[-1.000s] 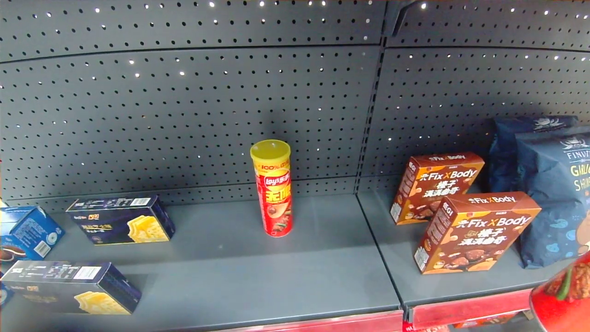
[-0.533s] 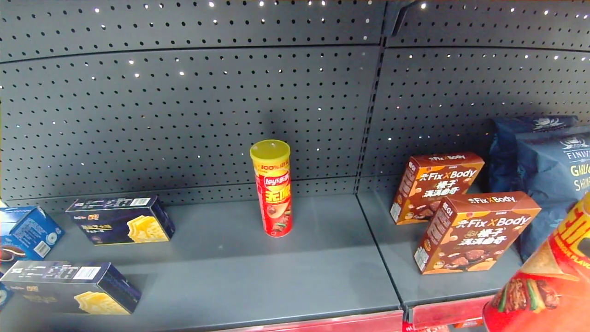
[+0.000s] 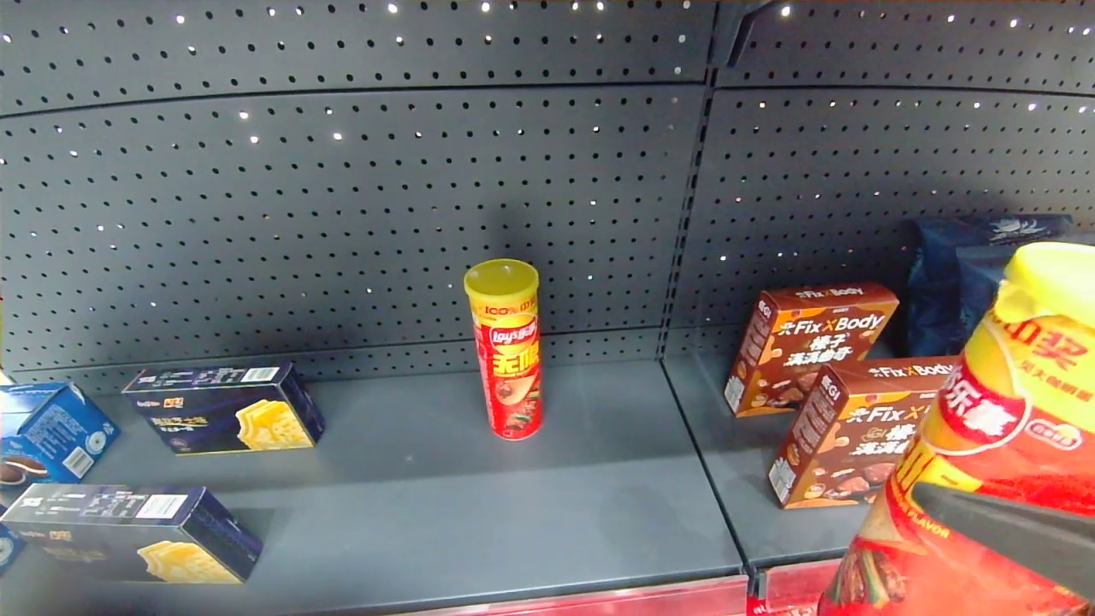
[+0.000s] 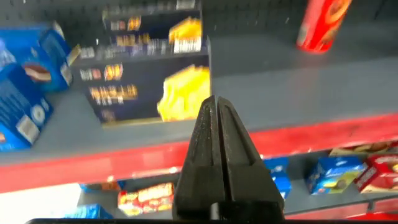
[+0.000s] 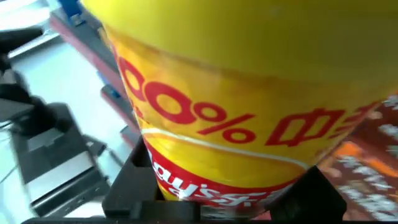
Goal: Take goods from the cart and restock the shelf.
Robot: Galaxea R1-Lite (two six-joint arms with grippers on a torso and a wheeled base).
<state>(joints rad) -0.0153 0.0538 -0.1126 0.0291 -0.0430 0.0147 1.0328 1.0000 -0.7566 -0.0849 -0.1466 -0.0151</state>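
The chip can [image 3: 984, 428] is pinched in the fingers of the right gripper [image 5: 230, 186], at the shelf [image 3: 428, 505] front on the right, seemingly tilted. Carry-in step, I'd say: next it needs a bare spot, perhaps beside the standing can [image 3: 505, 351]. The left gripper [image 4: 217, 118] hangs low, fingers pressed together.

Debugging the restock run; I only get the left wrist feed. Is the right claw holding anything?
Observer: Yes, the right claw is shut on a red-and-yellow chip can.
Operator: Where is it?
Observer: Head view: tilted, at the right, in front of the brown boxes, not set on the shelf.
Operator: What's behind those boxes?
Observer: Dark blue bags, at the shelf's far right.
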